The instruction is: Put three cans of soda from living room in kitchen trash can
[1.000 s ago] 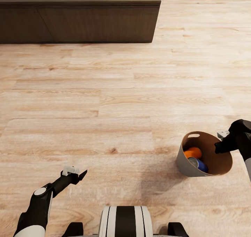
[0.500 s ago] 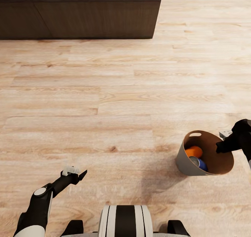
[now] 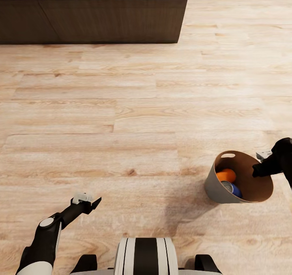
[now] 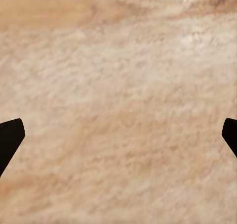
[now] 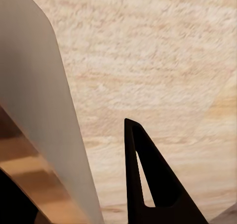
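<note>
**Bin held at its rim, two cans inside, over a plank floor**

No brand, label or writing can be read on the cans, the bin or the robot.

The floor [image 3: 134, 117] is pale wood-grain planking running left to right. At the far left stands a long, low, dark-brown bench [image 3: 93, 13]; its right end stops short of the middle right of the scene. The robot's white and black trunk [image 3: 145, 256] shows at the near edge.

The tash can [image 3: 217, 188], pale grey-beige outside and brown inside, is at the near right, tilted with its mouth toward the robot, an oval handle cut-out at its far rim. Inside lie an orange can [image 3: 226, 175] and, just nearer, a dark blue can [image 3: 233, 190] with a silver top; a third can cannot be made out.

The right gripper [image 3: 259, 170] sits at the bin's right rim. The right wrist view shows what the head view hides: the bin wall [image 5: 34, 110] passing between the two fingers, one dark finger [image 5: 153, 179] outside it, so the gripper is clamped on the wall.

The left gripper [image 3: 92, 204] hangs at the near left over bare floor. In the left wrist view its fingertips [image 4: 10, 137] sit at opposite edges, spread wide with nothing between them.
</note>
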